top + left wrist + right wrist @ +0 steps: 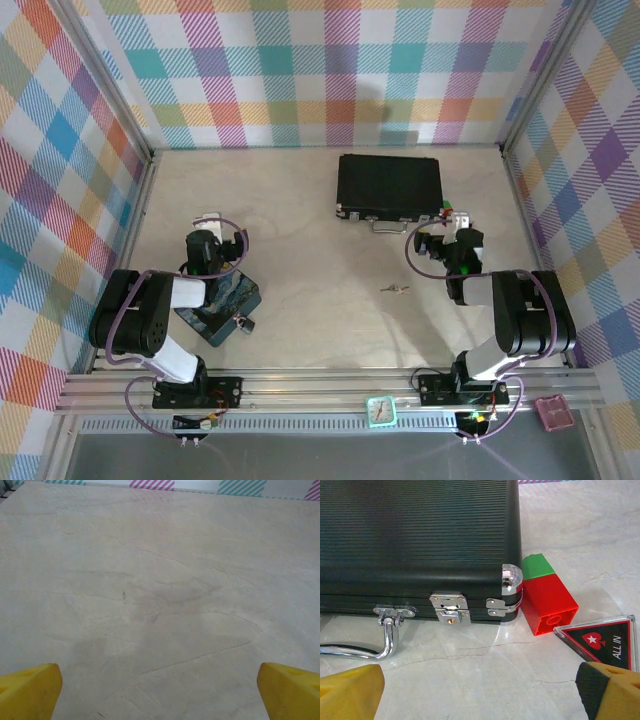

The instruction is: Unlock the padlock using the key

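Note:
The key (393, 289), thin and silver, lies flat on the pale table between the two arms. The padlock (243, 321) is a tiny silvery piece at the near right corner of the dark blue tin (225, 300), close to the left arm. My left gripper (208, 220) (160, 697) is beyond the tin, open, with bare table between its yellow fingertips (30, 687). My right gripper (455, 218) (480, 692) stands open just in front of the black case (415, 540), up and to the right of the key, holding nothing.
The black case (390, 185) with its silver handle (385, 642) and latch (450, 608) lies at the back middle. A red-and-green block (545, 597) and a triangular "ALL IN" piece (602, 640) sit by its right corner. Plaid walls enclose the table.

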Available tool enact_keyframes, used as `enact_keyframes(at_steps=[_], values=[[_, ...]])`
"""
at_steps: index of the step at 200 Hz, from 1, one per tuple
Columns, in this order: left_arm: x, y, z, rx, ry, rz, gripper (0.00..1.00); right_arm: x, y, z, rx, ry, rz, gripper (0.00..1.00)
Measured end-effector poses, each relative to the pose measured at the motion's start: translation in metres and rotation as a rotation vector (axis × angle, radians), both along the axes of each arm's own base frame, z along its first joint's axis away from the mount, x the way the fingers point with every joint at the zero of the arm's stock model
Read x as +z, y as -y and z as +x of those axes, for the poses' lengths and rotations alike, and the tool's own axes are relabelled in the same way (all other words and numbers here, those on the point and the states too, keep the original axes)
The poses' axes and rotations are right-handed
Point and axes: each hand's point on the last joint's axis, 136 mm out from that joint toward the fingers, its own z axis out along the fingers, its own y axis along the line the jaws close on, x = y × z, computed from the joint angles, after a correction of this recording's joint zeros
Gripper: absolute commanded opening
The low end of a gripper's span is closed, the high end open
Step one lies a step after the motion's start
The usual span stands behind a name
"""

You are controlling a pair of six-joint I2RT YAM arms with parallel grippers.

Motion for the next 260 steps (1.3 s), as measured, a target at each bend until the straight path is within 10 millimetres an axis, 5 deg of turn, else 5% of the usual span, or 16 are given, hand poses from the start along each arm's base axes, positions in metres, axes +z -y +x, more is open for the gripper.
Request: enact_keyframes(at_steps=[199,230,260], values=[[-0.001,-0.002,-0.001,0.011,-0.004,0.004,1.00,0.001,0.000,0.000,-0.003,-0.029,0.000,0.99],[0.015,-0.012,-0.006,0.071,-0.071,0.016,1.00,0.058,0.000,0.007,-0.020,0.023,0.018,0.99],[0.102,-0.032,0.016,0.230,-0.087,-0.013,1.00,0.131,-0.008,0.011,-0.034,0.068,0.117,0.99]])
